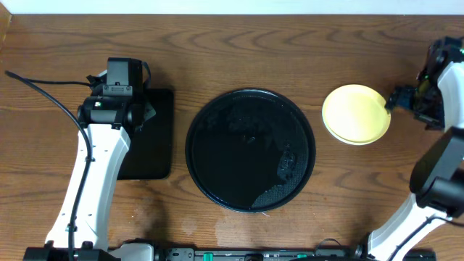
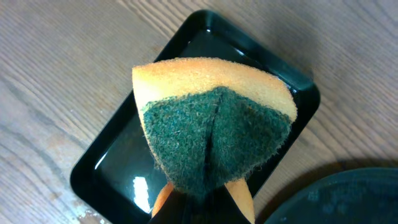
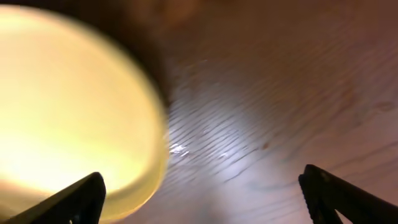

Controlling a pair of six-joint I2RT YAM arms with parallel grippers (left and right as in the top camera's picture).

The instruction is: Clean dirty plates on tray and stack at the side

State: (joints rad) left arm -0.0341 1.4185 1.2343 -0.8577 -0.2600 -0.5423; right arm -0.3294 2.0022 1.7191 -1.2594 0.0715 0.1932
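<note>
The large round black tray (image 1: 251,148) sits mid-table with wet smears and no plate on it; its rim shows in the left wrist view (image 2: 348,193). A pale yellow plate (image 1: 356,114) lies on the wood tabletop to its right, topmost there; anything under it is hidden. It fills the left of the right wrist view (image 3: 68,106). My right gripper (image 1: 400,98) is open just right of the plate (image 3: 202,193). My left gripper (image 1: 119,101) is shut on a yellow-and-green sponge (image 2: 214,130) held above the small rectangular black tray (image 2: 124,168). The mint-blue plates are not visible.
The small rectangular black tray (image 1: 156,138) lies left of the round tray, partly under my left arm. Bare wood-grain tabletop (image 1: 254,43) runs along the back. Cables trail at the far left (image 1: 43,90).
</note>
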